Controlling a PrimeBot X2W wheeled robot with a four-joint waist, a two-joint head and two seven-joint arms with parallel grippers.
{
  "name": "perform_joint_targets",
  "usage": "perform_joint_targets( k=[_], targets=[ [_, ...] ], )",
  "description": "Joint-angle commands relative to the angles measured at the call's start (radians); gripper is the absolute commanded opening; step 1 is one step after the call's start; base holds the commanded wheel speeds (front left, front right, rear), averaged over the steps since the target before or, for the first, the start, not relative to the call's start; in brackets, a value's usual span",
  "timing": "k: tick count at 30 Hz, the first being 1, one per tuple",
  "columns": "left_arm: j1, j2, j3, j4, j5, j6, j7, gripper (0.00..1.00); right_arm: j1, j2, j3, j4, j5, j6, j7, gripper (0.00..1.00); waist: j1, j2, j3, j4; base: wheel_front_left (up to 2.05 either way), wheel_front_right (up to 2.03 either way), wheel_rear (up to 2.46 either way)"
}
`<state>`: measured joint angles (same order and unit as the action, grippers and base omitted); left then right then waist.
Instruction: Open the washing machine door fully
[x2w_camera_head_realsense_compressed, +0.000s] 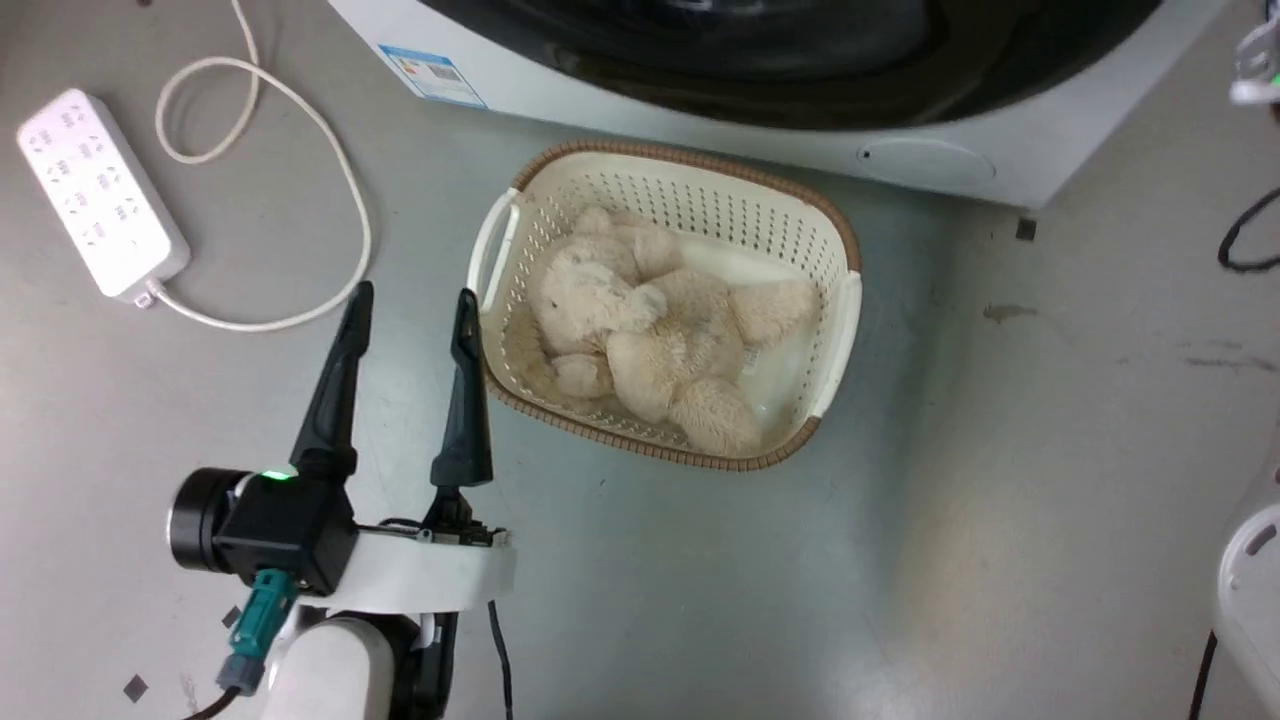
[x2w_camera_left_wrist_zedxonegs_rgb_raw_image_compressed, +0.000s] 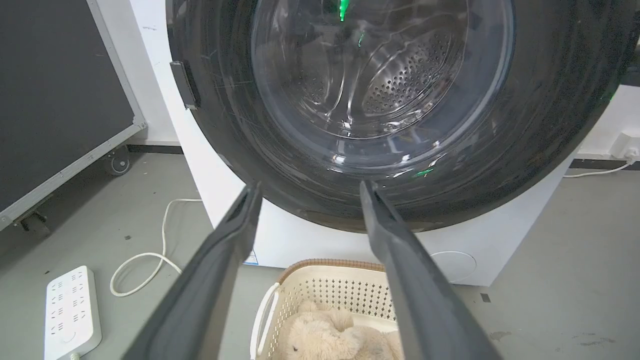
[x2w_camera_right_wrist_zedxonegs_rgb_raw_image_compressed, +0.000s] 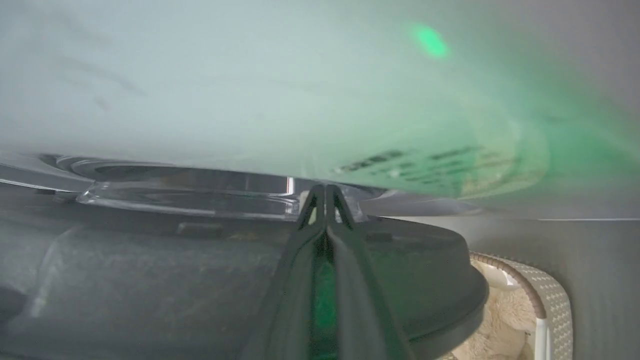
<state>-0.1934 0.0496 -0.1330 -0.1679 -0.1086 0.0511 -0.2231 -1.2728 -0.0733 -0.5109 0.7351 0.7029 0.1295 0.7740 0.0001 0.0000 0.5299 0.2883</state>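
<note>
empty, tight-closed right gripper (x2w_camera_right_wrist_zedxonegs_rgb_raw_image_compressed: 325, 192) is seemingly wedging behind the round glossy black-rimmed washing machine door (x2w_camera_left_wrist_zedxonegs_rgb_raw_image_compressed: 380, 100) to lever it; left gripper (x2w_camera_head_realsense_compressed: 414, 292) is hovering spread wide, empty.

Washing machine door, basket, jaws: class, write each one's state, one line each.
Washing machine door: not swung open; shut or barely ajar, cannot tell.
Basket: upright on the floor, teddy bear inside.
Left jaws: open, empty.
Right jaws: shut, tips at the door's edge.
</note>
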Motion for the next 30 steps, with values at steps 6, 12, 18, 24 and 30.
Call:
perform_joint_targets(
  k=[6, 12, 18, 24, 30],
  targets=[
    [0.001, 0.001, -0.007, 0.035, 0.008, -0.007, -0.029, 1.00, 0.083, 0.023, -0.019, 0.074, 0.110, 0.001, 0.165, 0.00, -0.0001, 0.0000, -0.081, -0.013, 0.00, 0.00, 0.00],
    [0.029, 0.001, -0.003, 0.052, 0.018, -0.017, -0.039, 1.00, 0.170, 0.023, 0.078, 0.115, 0.236, 0.001, 0.226, 0.00, -0.0001, 0.0000, -0.147, -0.032, 0.00, 0.00, 0.00],
    [0.066, 0.001, 0.002, 0.065, 0.029, -0.028, -0.039, 1.00, 0.294, 0.023, 0.246, 0.115, 0.371, 0.001, 0.234, 0.00, -0.0001, 0.0000, -0.218, -0.051, 0.00, 0.00, 0.00],
    [0.099, 0.001, 0.006, 0.073, 0.039, -0.036, -0.039, 1.00, 0.416, 0.023, 0.441, 0.084, 0.536, 0.001, 0.217, 0.00, -0.0001, 0.0000, -0.275, -0.059, 0.00, 0.00, 0.00],
    [0.127, 0.001, 0.011, 0.077, 0.044, -0.040, -0.039, 1.00, 0.509, 0.023, 0.626, 0.040, 0.697, 0.001, 0.170, 0.00, -0.0001, 0.0000, -0.315, -0.060, 0.00, 0.00, 0.00]
  ],
)
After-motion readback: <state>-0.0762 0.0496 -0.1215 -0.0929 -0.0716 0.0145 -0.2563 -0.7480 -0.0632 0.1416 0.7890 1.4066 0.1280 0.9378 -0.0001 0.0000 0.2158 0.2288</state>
